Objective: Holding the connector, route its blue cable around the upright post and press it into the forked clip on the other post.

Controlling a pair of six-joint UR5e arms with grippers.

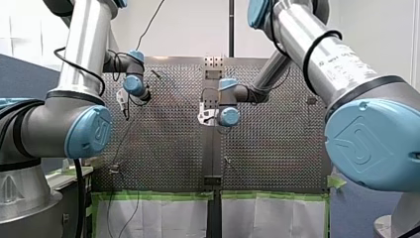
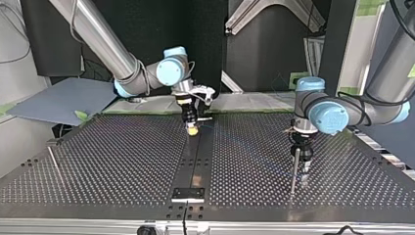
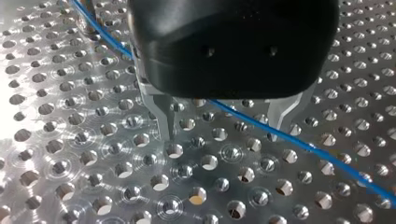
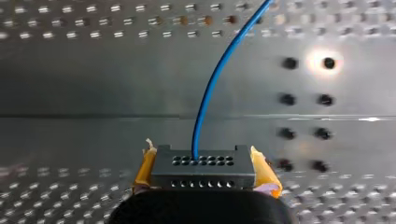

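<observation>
The connector (image 4: 203, 167), a dark block with rows of small holes, sits clamped between the yellow pads (image 4: 145, 168) of my right gripper (image 4: 204, 158). In the top view it hangs low over the middle strip (image 2: 195, 161) of the perforated table (image 2: 122, 161). The blue cable (image 4: 212, 79) leaves the connector's face and curves away over the plate.

Further along, the cable crosses slantwise under my left gripper (image 3: 225, 126). Its metal fingers (image 3: 164, 119) stand apart and hold nothing. Whether the cable touches one finger, I cannot tell. This gripper hangs just beside the upright post (image 2: 294, 169), toward the table's edge at the top view's right. A thin rod (image 2: 53, 159) leans near the opposite edge; I cannot see if it carries the forked clip.

I think the danger is tension. If the cable snags on an open finger or rides over the post's top, a pull could drag the connector out of the pads.
</observation>
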